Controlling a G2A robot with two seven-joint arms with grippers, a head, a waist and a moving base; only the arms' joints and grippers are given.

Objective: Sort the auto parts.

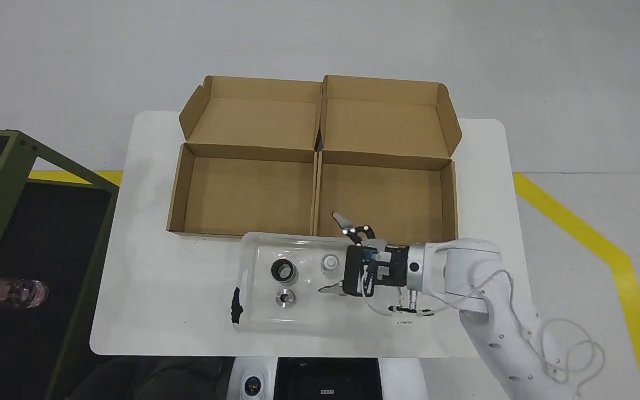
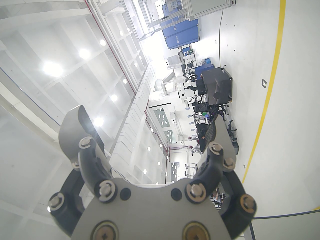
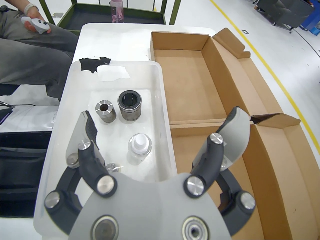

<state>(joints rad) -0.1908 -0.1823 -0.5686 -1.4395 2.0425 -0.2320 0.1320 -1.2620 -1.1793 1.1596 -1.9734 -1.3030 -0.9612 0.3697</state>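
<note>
A white table (image 1: 150, 260) carries everything. At its far side two cardboard boxes (image 1: 245, 195) sit side by side, lids folded back. Just in front of them lies a clear plastic tray (image 1: 258, 248) with the parts inside.

The right arm comes in over the tray's end, and the right claw (image 1: 338, 258) hangs there spread wide with nothing between its fingers. One finger is above the tray, the other above the edge of the box beside it. The left claw (image 2: 150, 123) is also spread apart and bare. It is aimed out across the room, tilted slightly up, away from the table, so the right arm is plainly the nearer one.

The parts all lie ahead of the right claw, off toward its tray-side finger rather than centred between the two. Farthest is a dark cylinder (image 3: 129, 104), upright with its bore facing up. Just beside it stands a smaller steel cylinder (image 3: 105, 111), also upright. Nearer is a white-capped piece (image 3: 140, 146), upright too. A small shiny piece (image 3: 113, 167) peeks out close under the claw, too hidden to make out.

Since each long axis is vertical, I judge the claw must shift sideways over the tray and come down from above.
</note>
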